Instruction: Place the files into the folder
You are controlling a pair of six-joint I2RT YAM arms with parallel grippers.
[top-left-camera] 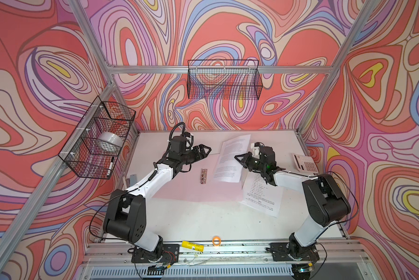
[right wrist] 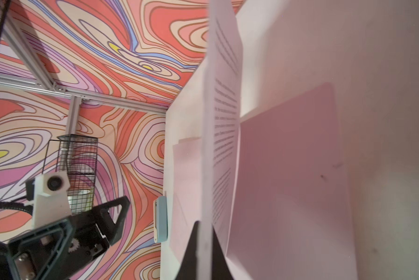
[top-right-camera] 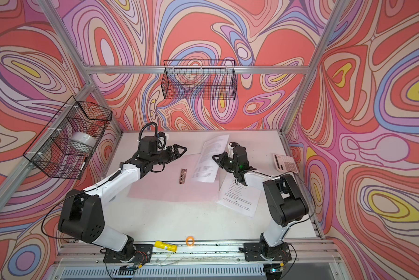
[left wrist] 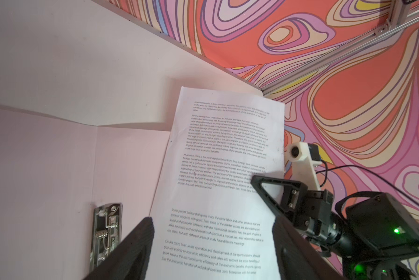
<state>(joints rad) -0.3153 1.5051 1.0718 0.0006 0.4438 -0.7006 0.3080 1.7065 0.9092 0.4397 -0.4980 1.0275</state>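
The right gripper (right wrist: 204,225) was clamped shut on one long edge of a printed sheet (right wrist: 224,109), holding it tilted up off the table, with the lower end of the page hanging over the right leaf of the open pink folder (top-left-camera: 191,191). The folder lay flat and spread in the middle of the table, its metal clip (top-left-camera: 204,176) at the spine just beside the sheet's near corner. A second sheet (top-left-camera: 261,196) lay on the table at the folder's right edge, under the right arm and not yet filed. The left gripper (left wrist: 213,230) hovered with jaws wide and empty above the folder's far edge. The step looked like laying the held page down, and it would go best by lowering it slowly so the free edge landed first, squared to the spine and clear of the clip. A page pinched at one edge would likely sag and slide, so the left gripper could press it flat before the right let go. A calculator (top-left-camera: 305,163) sat near the table's right edge, well apart.
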